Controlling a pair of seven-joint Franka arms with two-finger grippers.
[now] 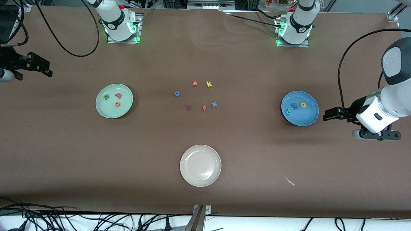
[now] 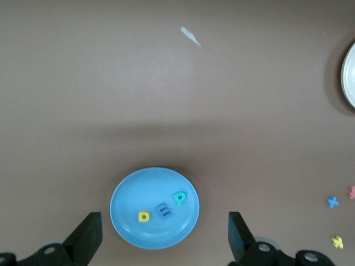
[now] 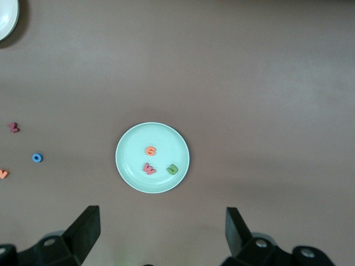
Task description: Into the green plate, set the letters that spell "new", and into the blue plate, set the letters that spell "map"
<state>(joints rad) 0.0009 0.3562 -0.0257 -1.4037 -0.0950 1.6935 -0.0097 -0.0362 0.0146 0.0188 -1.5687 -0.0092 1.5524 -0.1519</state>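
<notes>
A: Item one, plates?

B: The green plate is carrying n, e, w; the blue plate is carrying m, a, p.

A: Your grippers?

B: My left gripper and right gripper are hanging high over their plates, jaws apart, empty. I'm judging the sorting done; best to wait.

A: Obstructions?

B: None. The cream plate and spare letters are lying between the plates.

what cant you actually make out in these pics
- Right claw: front view's edge cuts it off; only its open fingers show in the right wrist view.
- Blue m: front view, blue plate beneath, too small to read.
- Cream-white plate: left wrist view's edge cuts it.
</notes>
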